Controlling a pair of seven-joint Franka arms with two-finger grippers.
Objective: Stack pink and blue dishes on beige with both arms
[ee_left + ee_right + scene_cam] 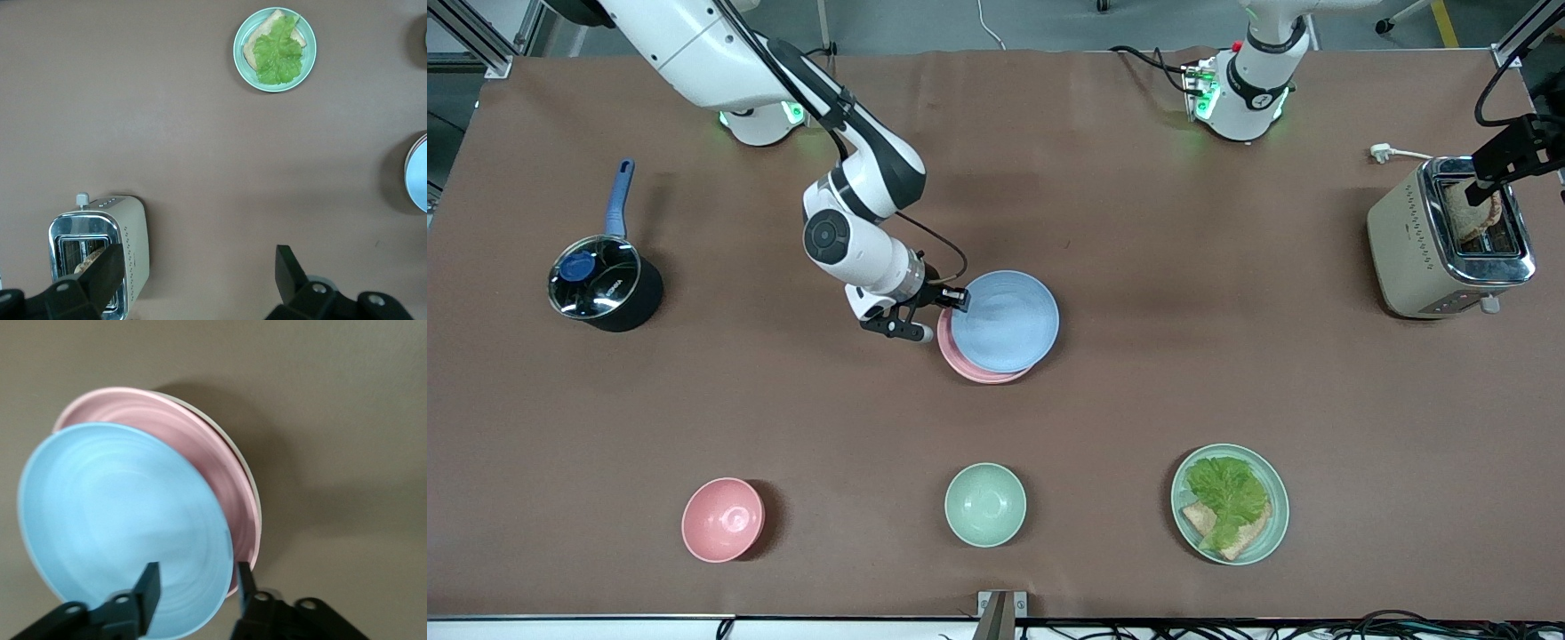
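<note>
The right hand point(951, 300) is letting go of the blue plate's point(1005, 320) rim over the pink plate point(971, 369) mid-worktop, a beige plate point(233, 450) beneath. The left hand point(200, 280), fingers spread, waits above the toaster point(1440, 240).

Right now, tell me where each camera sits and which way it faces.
Front view: high across the table, facing both arm bases; shows the right gripper opening at the blue plate.
Left wrist view: looks down from high up at the toaster and lettuce plate; the open left gripper shows.
Right wrist view: close above the blue plate, pink plate and beige plate; own fingers show.
Shared: the blue plate appears in all three.
</note>
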